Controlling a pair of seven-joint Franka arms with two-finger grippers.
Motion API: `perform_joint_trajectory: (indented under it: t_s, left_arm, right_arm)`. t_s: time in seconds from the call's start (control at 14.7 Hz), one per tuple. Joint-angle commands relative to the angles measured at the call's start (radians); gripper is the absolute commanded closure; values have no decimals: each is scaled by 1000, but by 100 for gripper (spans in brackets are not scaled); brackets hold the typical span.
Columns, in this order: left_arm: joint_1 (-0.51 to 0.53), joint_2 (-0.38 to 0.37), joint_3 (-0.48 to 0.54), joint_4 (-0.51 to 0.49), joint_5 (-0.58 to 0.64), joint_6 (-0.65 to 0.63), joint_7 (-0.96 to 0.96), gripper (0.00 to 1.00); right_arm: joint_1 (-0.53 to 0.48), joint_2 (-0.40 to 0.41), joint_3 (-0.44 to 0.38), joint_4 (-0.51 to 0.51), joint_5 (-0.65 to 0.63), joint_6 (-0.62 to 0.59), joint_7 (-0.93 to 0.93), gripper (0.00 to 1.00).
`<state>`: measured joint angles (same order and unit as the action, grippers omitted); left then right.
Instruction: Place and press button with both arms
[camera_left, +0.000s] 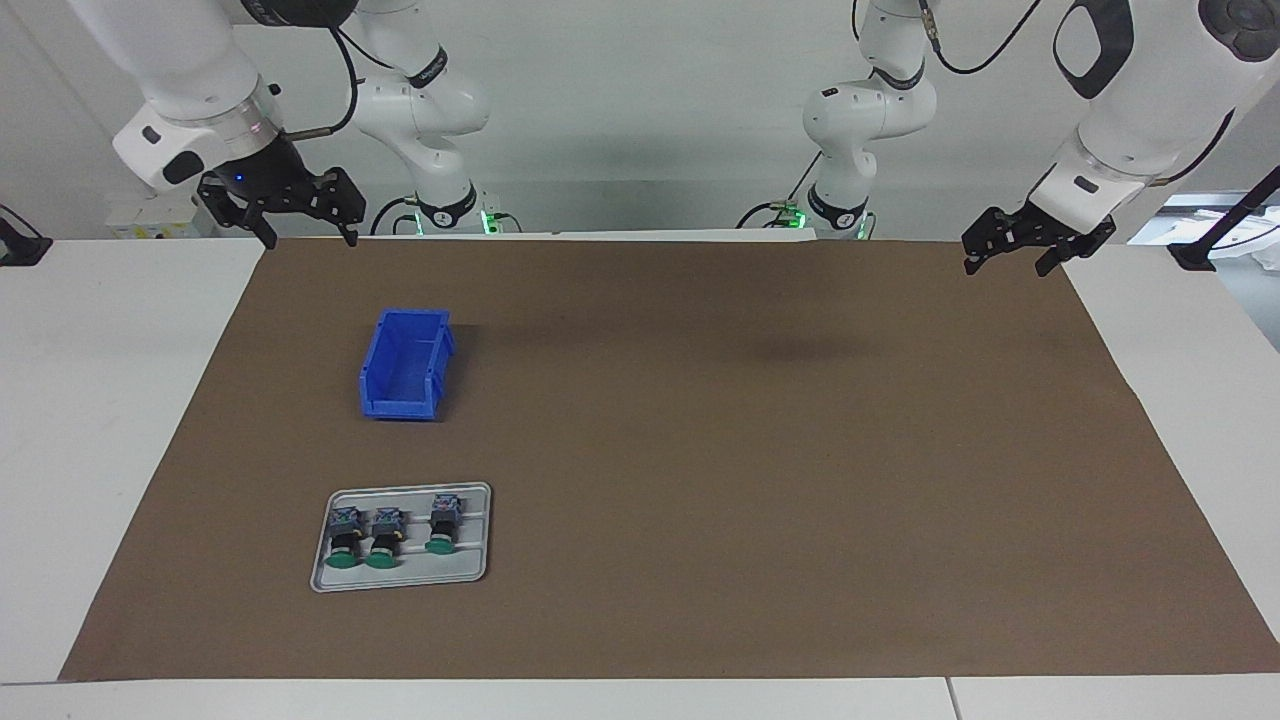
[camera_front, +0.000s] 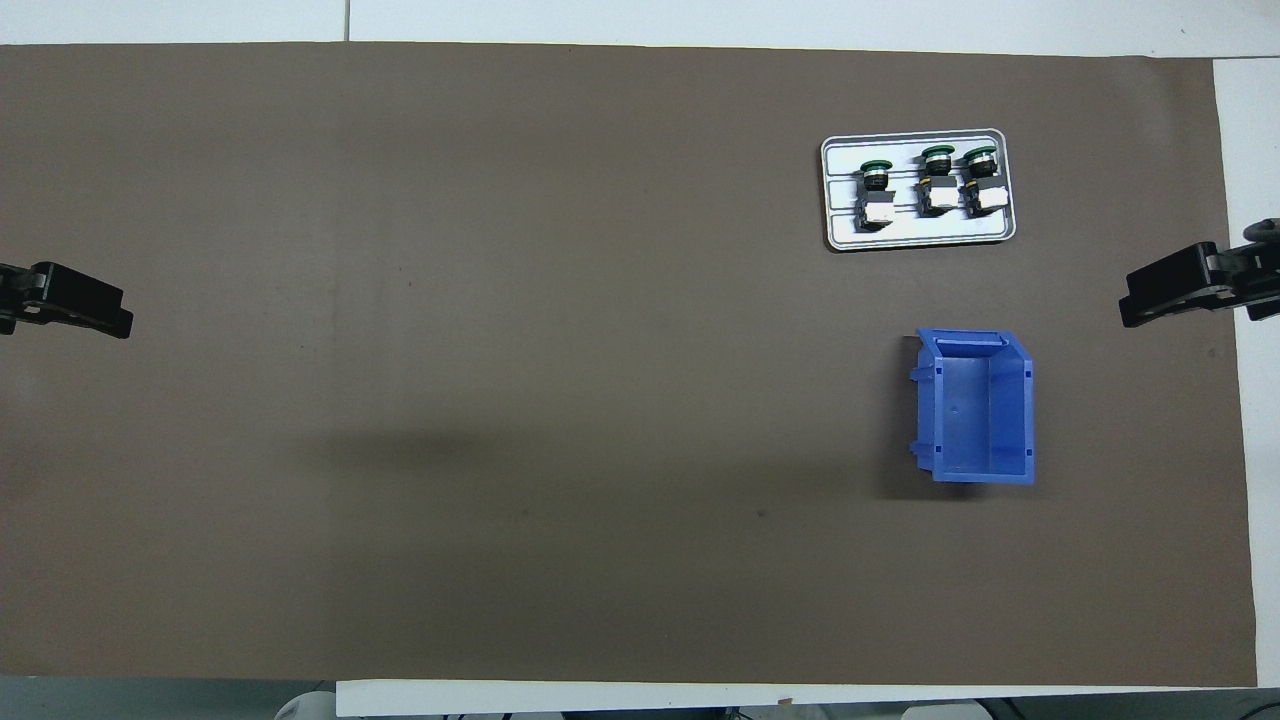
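Buttons number three, all lying on their sides in a grey tray (camera_left: 400, 575) at the right arm's end of the table, farther from the robots than the blue bin (camera_left: 404, 365); two lie close together, and the third button (camera_left: 442, 521) lies a little apart from them, toward the table's middle. Nothing is yet grasped. The right gripper (camera_left: 300, 232) hangs near the mat's right edge, fingers spread wide and empty; the left gripper (camera_left: 1010, 262) hangs likewise at its own end, also wide and empty, and that arm waits. In my judgement the step in hand is the first pick, and it falls to the right arm. The lone button is the sound choice, since its free sides give the fingers room; close across the black neck or the square base, not the green cap, and lift straight up so the pair is not disturbed. The facing view shows both grippers whole, raised clear of the mat. The overhead view shows only their tips but reveals the bin (camera_front: 982, 410) as empty and the pale undersides of the button bases; whether the tray is ribbed is probable, not certain.
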<state>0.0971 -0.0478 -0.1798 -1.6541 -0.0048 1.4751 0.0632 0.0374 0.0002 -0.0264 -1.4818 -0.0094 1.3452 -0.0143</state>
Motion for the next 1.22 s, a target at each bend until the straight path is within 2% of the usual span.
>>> perform_joint_trajectory:
  t_s: [0.0, 0.82, 0.95, 1.16]
  left_arm:
    - [-2, -24, 5, -24, 16, 2, 4, 0]
    - [-2, -24, 5, -24, 16, 2, 4, 0]
    - [-10, -26, 3, -27, 16, -6, 4, 0]
    - [-8, -26, 3, -24, 16, -4, 1, 0]
  right_arm:
    - [-16, -14, 3, -17, -9, -3, -18, 1]
    - [-14, -11, 0, -23, 3, -3, -18, 1]
    - [-17, -20, 0, -55, 3, -3, -21, 1]
    - [-10, -19, -3, -60, 8, 83, -49, 1]
